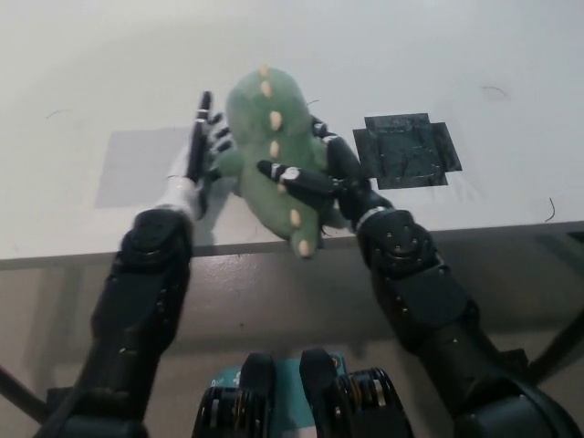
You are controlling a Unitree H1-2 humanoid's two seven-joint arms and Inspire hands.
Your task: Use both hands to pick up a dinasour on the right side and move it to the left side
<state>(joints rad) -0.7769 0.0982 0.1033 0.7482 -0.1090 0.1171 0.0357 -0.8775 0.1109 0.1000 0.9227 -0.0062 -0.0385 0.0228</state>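
Note:
A green plush dinosaur (266,146) with cream spikes along its back is held just above the white table (365,55), near its front edge. My left hand (203,141) presses flat against the toy's left flank, fingers straight. My black right hand (319,178) clamps the toy's right flank, with one finger lying across its back. The dinosaur's tail end hangs over the table edge. It is squeezed between both hands.
A grey square patch (137,164) lies on the table just left of my left hand. A dark square patch (408,149) lies uncovered on the table to the right of the toy. The table's front edge (511,226) runs under my forearms.

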